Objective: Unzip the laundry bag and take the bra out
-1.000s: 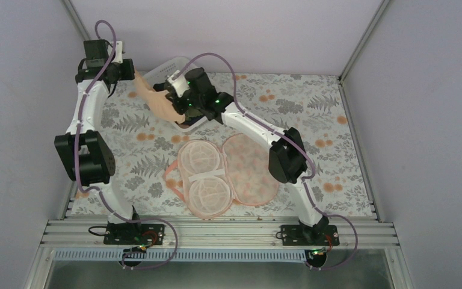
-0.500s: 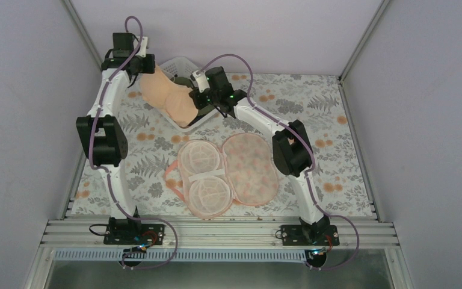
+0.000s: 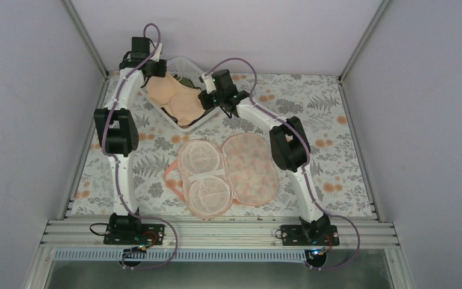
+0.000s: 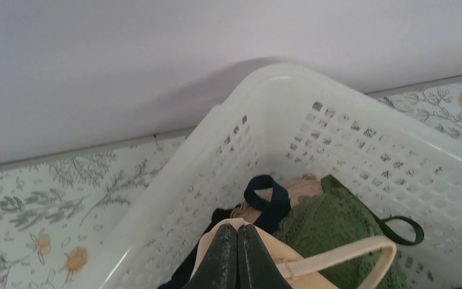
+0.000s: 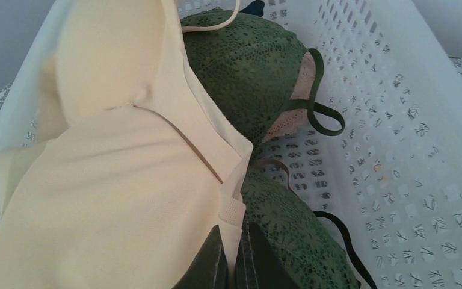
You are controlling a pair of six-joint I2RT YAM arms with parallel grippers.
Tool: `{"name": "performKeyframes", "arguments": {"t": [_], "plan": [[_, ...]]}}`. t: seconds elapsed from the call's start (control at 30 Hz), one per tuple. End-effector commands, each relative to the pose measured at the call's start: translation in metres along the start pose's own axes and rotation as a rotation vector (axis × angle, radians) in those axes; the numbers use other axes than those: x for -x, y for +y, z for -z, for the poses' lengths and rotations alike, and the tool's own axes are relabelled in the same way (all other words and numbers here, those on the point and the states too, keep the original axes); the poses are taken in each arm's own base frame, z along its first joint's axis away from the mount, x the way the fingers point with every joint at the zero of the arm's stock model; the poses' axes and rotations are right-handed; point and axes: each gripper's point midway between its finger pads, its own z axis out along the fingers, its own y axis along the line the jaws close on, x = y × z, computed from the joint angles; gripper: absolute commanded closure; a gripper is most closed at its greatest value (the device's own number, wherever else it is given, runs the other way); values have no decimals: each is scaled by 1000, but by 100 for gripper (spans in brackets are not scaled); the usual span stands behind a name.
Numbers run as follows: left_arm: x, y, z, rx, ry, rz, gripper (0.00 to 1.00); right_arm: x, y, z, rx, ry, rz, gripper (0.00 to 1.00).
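Observation:
The laundry bag (image 3: 249, 171) lies unzipped and flat at the table's middle, its pale mesh half with two round cup frames (image 3: 203, 179) to the left. The peach bra (image 3: 177, 101) is stretched over the white basket at the back, held at both ends. My left gripper (image 3: 152, 70) is shut on the bra's left end (image 4: 277, 250), above the basket's far corner. My right gripper (image 3: 206, 96) is shut on the bra's right band end (image 5: 233, 211). In the right wrist view the bra's smooth cups (image 5: 108, 180) fill the left side.
The white lattice basket (image 3: 183, 62) stands at the back left and holds olive-green lace bras (image 5: 246, 66) and a dark blue strap (image 4: 266, 195). The back wall is close behind it. Floral cloth (image 3: 313, 102) covers the table.
Both grippers have lowered the bra over the basket. The left arm moved down and a little to the right, toward the basket's far corner. The bra now hangs spread between them.

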Motion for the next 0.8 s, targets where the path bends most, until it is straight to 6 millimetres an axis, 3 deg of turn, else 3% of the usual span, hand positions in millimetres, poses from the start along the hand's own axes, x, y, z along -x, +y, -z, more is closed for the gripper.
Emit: {"name": "performKeyframes", "arguments": {"t": [0.0,0.13,0.27,0.37,0.47,0.63,0.67,0.77], "plan": [[21,5,-1,47,-59,-45,98,11,-6,0,-17,-33,-7,96],[14,8,-12,54,-43,-50,97,11,-9,0,-31,-31,-8,92],[21,1,-10,23,-65,-55,57,27,-10,10,-62,-56,-1,53],[40,-2,1,25,-113,-80,36,48,-12,24,-111,-89,22,39],[65,-5,22,19,-175,-113,20,69,-19,44,-184,-125,51,30],[86,-21,64,-42,-219,-153,11,98,-29,93,-296,-162,86,15],[87,-26,74,-60,-219,-159,10,100,-33,106,-309,-159,69,10],[83,-33,107,-95,-198,-166,10,88,-59,147,-315,-124,-28,10]]}}
